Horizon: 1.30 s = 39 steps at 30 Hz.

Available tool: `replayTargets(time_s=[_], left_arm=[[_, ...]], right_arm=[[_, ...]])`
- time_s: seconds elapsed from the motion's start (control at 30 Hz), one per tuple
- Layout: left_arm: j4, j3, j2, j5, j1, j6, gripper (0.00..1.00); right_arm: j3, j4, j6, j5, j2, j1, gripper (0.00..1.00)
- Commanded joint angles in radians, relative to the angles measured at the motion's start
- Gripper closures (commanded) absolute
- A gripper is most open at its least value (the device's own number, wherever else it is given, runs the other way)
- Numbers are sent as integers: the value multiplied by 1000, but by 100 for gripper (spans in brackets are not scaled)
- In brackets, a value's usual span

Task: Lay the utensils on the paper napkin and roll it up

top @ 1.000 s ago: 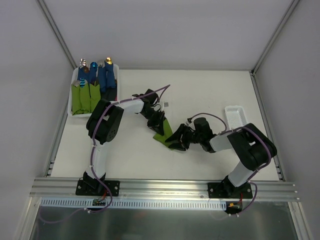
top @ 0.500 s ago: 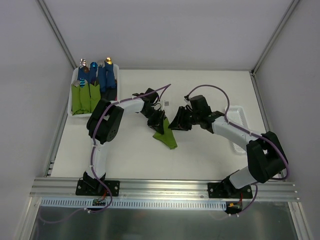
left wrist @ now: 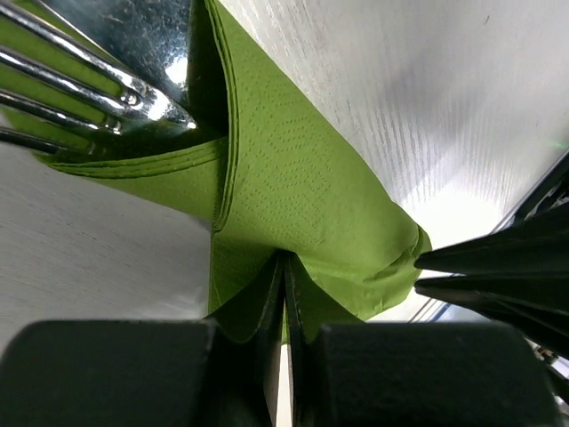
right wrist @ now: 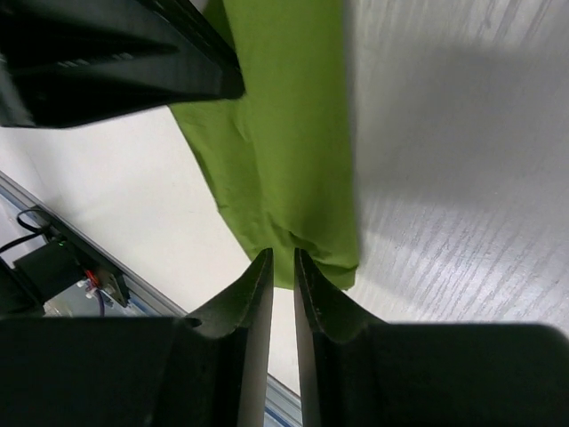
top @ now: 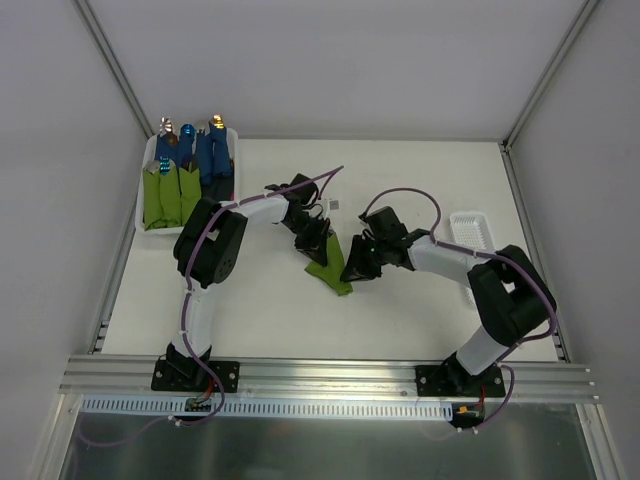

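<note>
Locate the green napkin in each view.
Top external: napkin lies mid-frame, slightly left.
Left wrist: napkin fills the middle, running down to the bottom.
Right wrist: napkin sits upper centre.
Shared landmark: the black left hand gripping the napkin.

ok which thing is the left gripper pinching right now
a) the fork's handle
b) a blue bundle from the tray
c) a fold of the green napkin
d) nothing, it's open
c: in the left wrist view the left gripper is shut on a fold of the paper napkin, while the fork only pokes its tines out of the roll, away from the fingers.
</note>
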<state>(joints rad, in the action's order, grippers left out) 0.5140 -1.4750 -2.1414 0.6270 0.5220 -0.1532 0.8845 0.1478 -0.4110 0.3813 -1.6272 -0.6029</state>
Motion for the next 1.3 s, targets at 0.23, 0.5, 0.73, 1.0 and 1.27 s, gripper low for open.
replayTargets(time_s=[0.23, 0.5, 0.73, 1.0, 1.27], left_arm=[[6, -24, -17, -98, -8, 67, 98], [8, -5, 64, -11, -14, 50, 97], [8, -11, 159, 117, -10, -11, 94], [-3, 4, 132, 139, 10, -68, 94], [-45, 77, 37, 56, -11, -98, 96]], right_arm=[[-41, -21, 8, -58, -62, -49, 81], [-39, 41, 26, -122, -88, -60, 81], [-41, 50, 9, -133, -103, -64, 81], [-29, 47, -5, -142, -118, -77, 80], [-38, 47, -23, -142, -123, -77, 80]])
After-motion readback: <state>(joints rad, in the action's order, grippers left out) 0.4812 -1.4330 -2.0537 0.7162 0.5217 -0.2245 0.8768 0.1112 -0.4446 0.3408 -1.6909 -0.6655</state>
